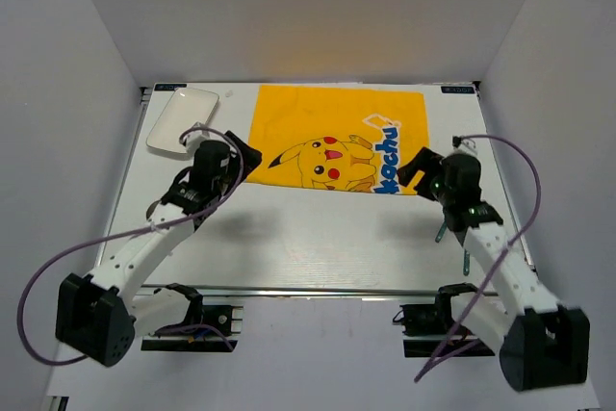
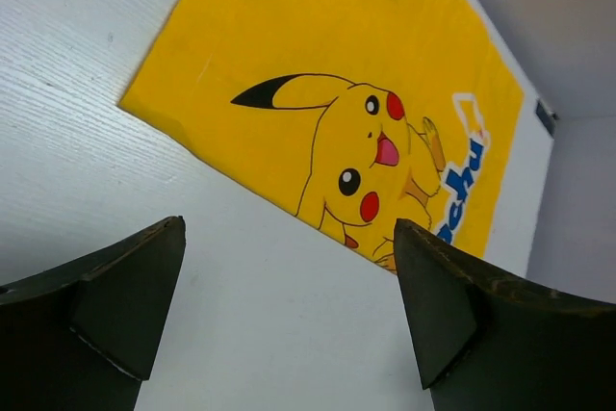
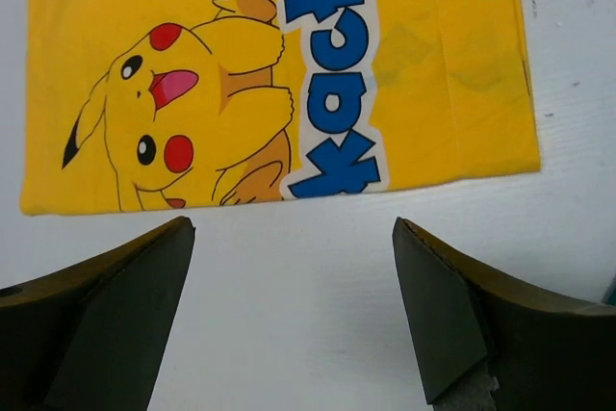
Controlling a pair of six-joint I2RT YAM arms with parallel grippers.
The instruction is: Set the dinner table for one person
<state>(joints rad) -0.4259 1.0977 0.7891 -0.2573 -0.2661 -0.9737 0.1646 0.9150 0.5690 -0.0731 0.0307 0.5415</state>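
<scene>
Resting on the dinner table point(image 1: 318, 238), white dish point(image 1: 183, 120) shows only overhead

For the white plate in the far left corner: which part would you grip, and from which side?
Its near right rim, from the yellow cloth's side, with the open left gripper, which is nearest. The plate lies flat on the table and looks shallow-rimmed, so a pinch across the edge seems better than a top-down grasp.

A plain grey-white back panel point(image 1: 308, 7) spans the top of the frame. A left panel point(image 1: 58, 93) and a right panel point(image 1: 568, 74) slant down its sides around the white worktop point(image 1: 318, 238). Soft light shows a faint yellow tint at the back panel's foot.
</scene>
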